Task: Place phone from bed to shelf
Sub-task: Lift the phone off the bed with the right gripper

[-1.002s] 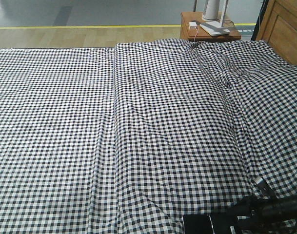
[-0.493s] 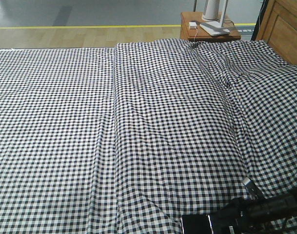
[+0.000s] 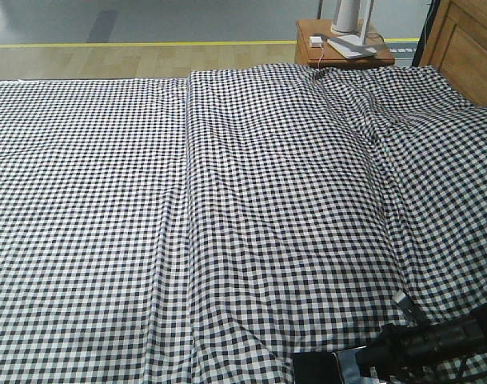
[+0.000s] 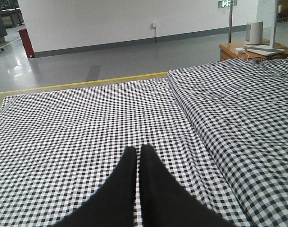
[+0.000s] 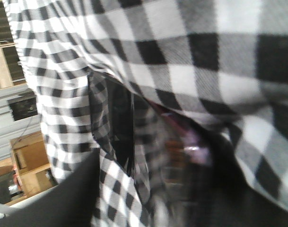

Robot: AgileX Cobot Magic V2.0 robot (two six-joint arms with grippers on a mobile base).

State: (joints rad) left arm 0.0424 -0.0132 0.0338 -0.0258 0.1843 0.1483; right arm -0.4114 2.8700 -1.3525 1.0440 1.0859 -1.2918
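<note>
Pick-up step: the phone point(image 3: 319, 370) lies flat on the bed point(image 3: 227, 200), near edge. My right arm point(image 3: 435, 342) is down at it, but I cannot tell whether those jaws have clamped. My left jaws are pressed together, empty. Next comes a firm pinch on the edges and a level lift.

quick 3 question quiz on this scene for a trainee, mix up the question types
1. True or false: the left gripper is holding the phone.
2. In the front view, where is the phone? A: low in the picture, by the right arm. B: on the nightstand. C: against the headboard.
3. Fill in: the sheet on the bed has a black-and-white ___ pattern.

Key: 1 false; 2 A; 3 check.
</note>
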